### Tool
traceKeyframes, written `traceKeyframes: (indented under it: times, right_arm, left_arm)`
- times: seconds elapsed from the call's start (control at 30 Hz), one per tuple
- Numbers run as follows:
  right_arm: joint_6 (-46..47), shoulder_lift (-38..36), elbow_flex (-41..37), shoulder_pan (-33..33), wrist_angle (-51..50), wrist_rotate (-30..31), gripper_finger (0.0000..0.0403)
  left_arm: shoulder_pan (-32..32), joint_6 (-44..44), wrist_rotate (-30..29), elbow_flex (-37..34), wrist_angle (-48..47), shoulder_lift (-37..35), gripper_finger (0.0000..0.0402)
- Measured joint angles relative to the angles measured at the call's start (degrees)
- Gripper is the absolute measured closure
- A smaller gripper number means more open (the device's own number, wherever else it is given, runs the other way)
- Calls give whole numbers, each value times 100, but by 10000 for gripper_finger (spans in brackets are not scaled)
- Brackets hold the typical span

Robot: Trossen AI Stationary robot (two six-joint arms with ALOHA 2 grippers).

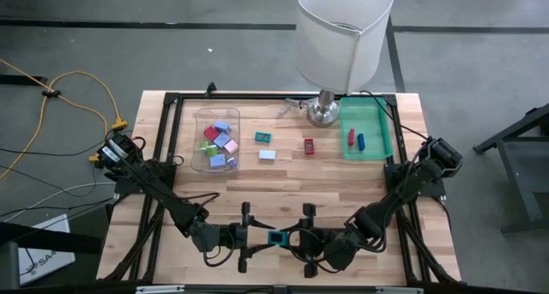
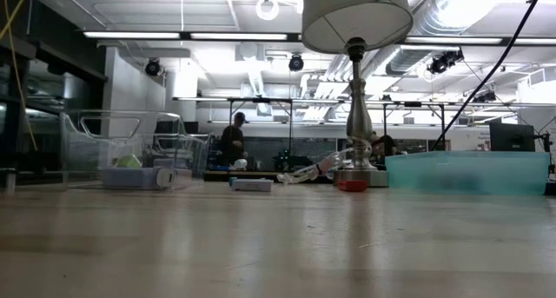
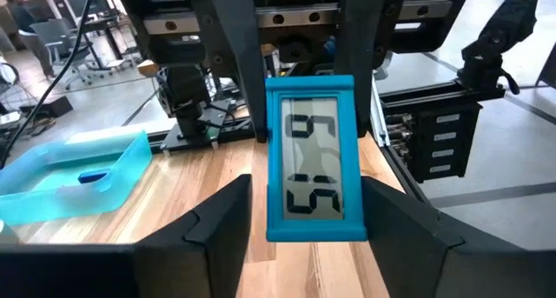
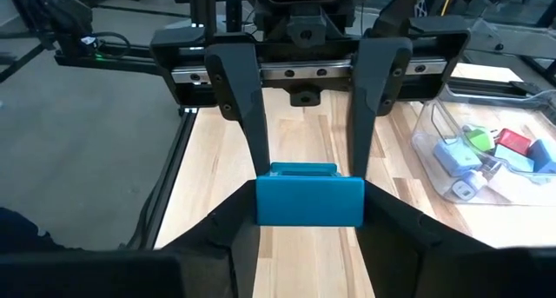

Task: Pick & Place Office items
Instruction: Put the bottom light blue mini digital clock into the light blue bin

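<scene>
**Two grippers meet on a blue clock at the near edge of the desk**

Both arms reach inward along the near edge of the wooden desk [image 1: 283, 187], and their grippers face each other at its middle. Between them sits a small teal-blue digital clock [image 1: 276, 238], one of the office items, with a grey display showing dark digits in the left wrist view.

The right gripper [image 1: 302, 239] comes in from the right. In the right wrist view its two dark fingers [image 4: 228, 237] lie against both ends of the blue clock body, gripping it. The left gripper [image 1: 250, 238] comes in from the left. Its fingers [image 3: 221, 224] stand on either side of the clock in the left wrist view, part open, with a visible gap between the left finger and the clock frame, so it holds nothing.

The other office items lie on the far half of the desk. A clear bin [image 1: 216, 141] at far left holds light blue blocks [image 1: 222, 127], red pieces and a pink bit. Just right of the bin, on bare wood, lie a small teal piece [image 1: 263, 137] and a pale blue block [image 1: 267, 154]; a red piece [image 1: 309, 145] lies further right. A green tray [image 1: 367, 131] at far right holds a red bit [image 1: 350, 137] and a dark blue bit [image 1: 361, 141]. A white-shaded lamp [image 1: 341, 37] stands at the far edge, just left of the tray.
</scene>
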Motion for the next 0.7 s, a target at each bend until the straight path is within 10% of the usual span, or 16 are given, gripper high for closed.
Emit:
traceKeyframes:
  times: [0.7]
  right_arm:
    - [1180,0,0,148,-892,217,256]
  left_arm:
    - [-50,-3,-17,0,6,2,165]
